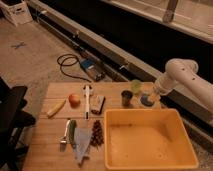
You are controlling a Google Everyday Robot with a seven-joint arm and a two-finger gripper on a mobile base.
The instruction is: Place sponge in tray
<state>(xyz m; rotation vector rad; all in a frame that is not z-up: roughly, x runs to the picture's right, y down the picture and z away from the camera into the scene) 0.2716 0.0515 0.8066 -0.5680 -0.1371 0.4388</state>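
Gripper: the two-finger gripper (151,94) at the end of the white robot arm (181,74) is over the far right corner of the table.
Gripper state: it cannot be told whether it is spread, closed or pinching anything, nor whether it touches the sponge.
Sponge: the small blue-grey soft block (145,102) lies on the table, outside the tray, just behind its far wall and just right of the dark cup.
Tray: the large yellow rectangular plastic bin with raised walls (116,135) fills the near right part of the table; nothing can be made out inside it.
Table: a light wooden slatted tabletop (47,137).
Cups: a small dark cup (127,97) stands upright between the tray's far wall and a pale green cup (136,86), which is just behind it.
Middle of table: a long white utensil (87,98) lies lengthwise, with a brownish flat packet (97,103) just right of it.
Left of table: a round orange-red fruit (74,99) and, nearer the edge, a yellow banana-like piece (56,107).
Near edge: a green cucumber-like vegetable (72,131), a pale grey crumpled cloth (82,144) and a dark red bunch of grapes (96,132), the last close to the tray's left wall.
Floor: a coiled black cable (67,62) and a blue box-shaped device (90,67) lie beyond the table.
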